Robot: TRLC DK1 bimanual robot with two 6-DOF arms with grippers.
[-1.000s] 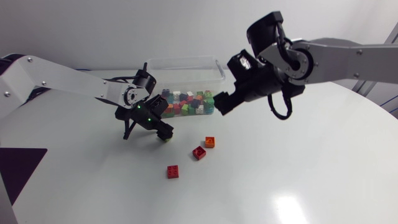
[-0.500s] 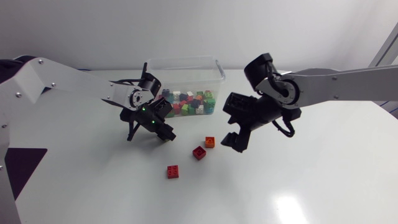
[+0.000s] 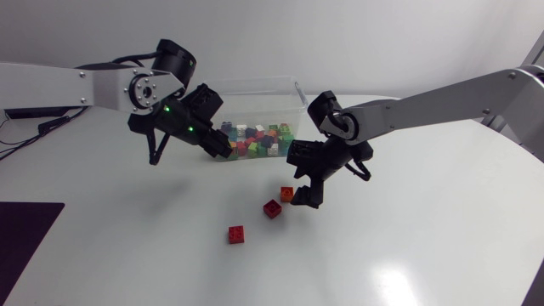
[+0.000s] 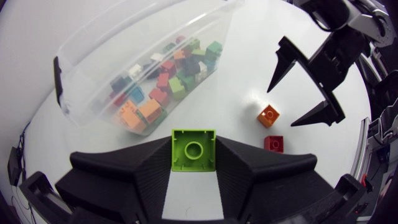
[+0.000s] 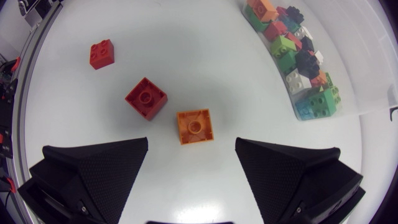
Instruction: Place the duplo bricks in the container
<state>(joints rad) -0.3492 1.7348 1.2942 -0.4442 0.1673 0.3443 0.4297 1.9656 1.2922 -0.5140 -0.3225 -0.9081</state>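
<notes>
My left gripper (image 4: 193, 157) is shut on a lime green duplo brick (image 4: 193, 149) and hangs above the table, just left of the clear container (image 3: 255, 92). In the head view this gripper (image 3: 216, 143) sits in front of the container's left end. My right gripper (image 5: 191, 143) stands open, low over the table, with an orange brick (image 5: 194, 126) just ahead of its fingertips. From overhead the right gripper (image 3: 303, 192) is right beside the orange brick (image 3: 286, 194). A red brick (image 3: 272, 208) lies next to the orange one; another red brick (image 3: 236, 235) lies nearer the front.
The container (image 4: 93, 68) holds several mixed coloured bricks against its front wall. A dark mat (image 3: 25, 229) lies at the table's left front edge. Bare white tabletop spreads to the front and right of the loose bricks.
My left gripper shut on the green brick and lifted it off the table, up and left beside the container. My right arm came down from right of the container to the orange brick.
</notes>
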